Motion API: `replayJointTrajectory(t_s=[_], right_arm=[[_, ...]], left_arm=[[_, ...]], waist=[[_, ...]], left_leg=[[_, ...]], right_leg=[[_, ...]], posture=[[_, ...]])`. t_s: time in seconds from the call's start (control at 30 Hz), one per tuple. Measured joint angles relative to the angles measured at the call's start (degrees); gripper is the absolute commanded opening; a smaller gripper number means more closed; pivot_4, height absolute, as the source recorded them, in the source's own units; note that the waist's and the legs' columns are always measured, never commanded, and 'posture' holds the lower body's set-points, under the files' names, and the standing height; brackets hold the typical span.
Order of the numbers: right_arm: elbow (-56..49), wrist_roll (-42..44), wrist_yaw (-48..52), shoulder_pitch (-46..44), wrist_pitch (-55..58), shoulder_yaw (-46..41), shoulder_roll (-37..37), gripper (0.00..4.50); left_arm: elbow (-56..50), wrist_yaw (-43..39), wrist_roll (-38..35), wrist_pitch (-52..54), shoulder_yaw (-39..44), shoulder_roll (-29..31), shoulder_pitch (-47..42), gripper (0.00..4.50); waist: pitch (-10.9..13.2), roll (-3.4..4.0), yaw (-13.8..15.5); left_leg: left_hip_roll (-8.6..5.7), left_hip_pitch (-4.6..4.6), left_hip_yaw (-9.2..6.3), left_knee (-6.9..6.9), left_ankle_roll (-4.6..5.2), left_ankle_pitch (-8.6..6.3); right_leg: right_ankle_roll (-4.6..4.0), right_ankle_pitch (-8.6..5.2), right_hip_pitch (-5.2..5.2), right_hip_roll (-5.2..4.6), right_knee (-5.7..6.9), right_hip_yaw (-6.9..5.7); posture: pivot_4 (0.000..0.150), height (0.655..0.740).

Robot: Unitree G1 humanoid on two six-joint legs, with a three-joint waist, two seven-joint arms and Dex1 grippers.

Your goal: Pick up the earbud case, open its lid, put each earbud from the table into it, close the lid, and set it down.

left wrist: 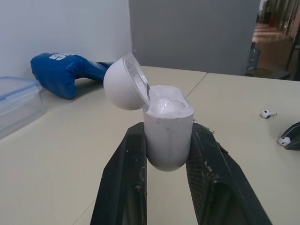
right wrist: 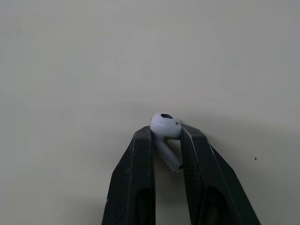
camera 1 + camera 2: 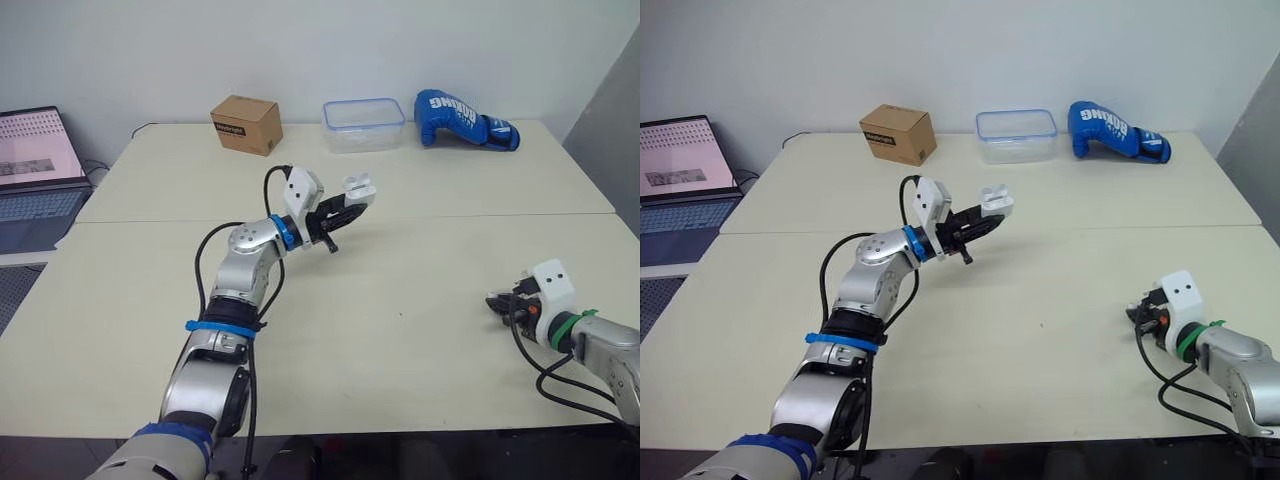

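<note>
Earbud case [image 1: 168, 119] open in left gripper [image 1: 168, 140]; glove [image 3: 465, 118] lettering reads "BOXING".

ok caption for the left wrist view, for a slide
Left gripper clamps the open earbud case, lid tipped back; one loose earbud lies on the table beyond

Box [image 3: 246, 123], container [image 3: 364, 124], glove [image 3: 465, 117] line the table's [image 3: 420, 290] far edge — laptop [image 3: 35, 175] (open) left.

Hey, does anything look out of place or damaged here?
Nothing stands out. The left gripper holds the white earbud case, lid open; the right gripper pinches one white earbud; a second earbud lies on the cream table.
</note>
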Motion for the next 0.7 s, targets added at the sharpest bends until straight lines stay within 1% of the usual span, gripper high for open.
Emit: replayJointTrajectory(t_s=[0.07, 0.1, 0.17, 0.2, 0.37, 0.47, 0.53, 0.57, 0.67, 0.7], right_arm=[[-0.9, -1.1, 5.7, 3.7, -1.9, 1.3, -8.5, 0.40], [-1.2, -3.0, 9.4, 6.4, -4.1, 2.1, -14.2, 0.40], [-0.4, -7.2, 16.7, 12.1, -11.3, 3.0, -24.6, 0.40], [1.0, -8.9, 19.4, 13.8, -14.1, 3.1, -27.4, 0.40], [9.3, -15.7, 29.1, 18.8, -30.0, 4.7, -36.1, 0.40], [15.6, -18.8, 31.4, 18.4, -37.6, 6.5, -37.7, 0.40], [18.4, -20.3, 32.2, 17.1, -40.2, 7.6, -37.7, 1.12], [20.0, -20.9, 32.5, 16.9, -41.1, 8.1, -37.6, 1.37], [22.9, -22.6, 32.9, 16.1, -42.3, 8.5, -37.6, 2.40], [23.1, -23.0, 33.0, 15.6, -42.3, 8.7, -37.5, 2.40]], left_arm=[[-0.3, 0.4, -0.1, 0.0, 0.0, 0.0, 0.5, 0.74], [-0.6, 0.8, -0.1, 0.0, 0.1, 0.1, 1.0, 0.74], [-1.5, 1.2, -0.2, 0.1, 0.1, 0.1, 2.5, 0.74], [-1.6, 1.4, -0.2, 0.1, 0.1, 0.1, 3.0, 0.74], [-3.6, 2.5, -0.2, 0.9, -0.1, -0.4, 4.4, 0.74], [-5.5, 3.1, -0.5, 1.7, -0.1, -0.4, 5.1, 0.74], [-6.6, 3.6, -0.5, 2.0, -0.1, -0.4, 6.1, 0.74], [-7.2, 3.8, -0.5, 2.3, 0.0, -0.3, 6.8, 0.74], [-8.9, 4.5, -0.6, 3.5, 0.0, -0.2, 8.6, 0.74], [-9.1, 4.7, -0.6, 4.0, 0.0, -0.1, 9.0, 0.74]], waist=[[0.0, 0.08, 0.4], [0.0, 0.08, 0.5], [0.0, 0.08, 0.6], [0.0, 0.01, 0.6], [0.0, 0.00, 0.6], [0.0, -0.04, 1.0], [0.0, -0.07, 1.3], [0.0, -0.12, 1.6], [0.0, -0.17, 2.1], [0.0, -0.18, 2.1]], left_leg=[[-0.06, -0.03, -0.01, -0.02, 0.02, -0.01], [-0.02, 0.00, -0.01, -0.01, 0.03, -0.02], [0.01, 0.01, 0.00, -0.06, 0.03, -0.02], [0.05, 0.02, -0.01, -0.06, 0.03, -0.02], [0.04, 0.01, 0.00, -0.04, 0.03, -0.02], [0.04, 0.18, -0.04, -0.04, 0.09, -0.06], [0.03, 0.35, -0.04, -0.02, 0.16, -0.11], [0.03, 0.45, -0.03, -0.02, 0.18, -0.12], [0.04, 0.50, -0.05, -0.02, 0.18, -0.12], [0.05, 0.51, -0.06, -0.02, 0.17, -0.12]], right_leg=[[0.01, 0.00, 0.03, -0.04, -0.10, -0.03], [0.02, -0.01, 0.08, 0.00, -0.19, -0.08], [0.03, 0.00, 0.12, 0.03, -0.28, -0.09], [0.04, 0.00, 0.13, 0.05, -0.31, -0.12], [0.09, 0.05, 0.22, 0.04, -0.41, -0.12], [0.14, 0.08, 0.60, 0.03, -0.69, -0.22], [0.17, 0.09, 0.87, 0.00, -0.78, -0.23], [0.17, 0.09, 0.98, 0.00, -0.80, -0.23], [0.18, 0.09, 1.02, 0.01, -0.77, -0.24], [0.18, 0.09, 1.02, 0.01, -0.76, -0.25]], posture=[[0.150, 0.7400], [0.150, 0.7400], [0.150, 0.7400], [0.150, 0.7400], [0.150, 0.7400], [0.150, 0.7400], [0.150, 0.7400], [0.150, 0.7400], [0.150, 0.7400], [0.150, 0.7400]])
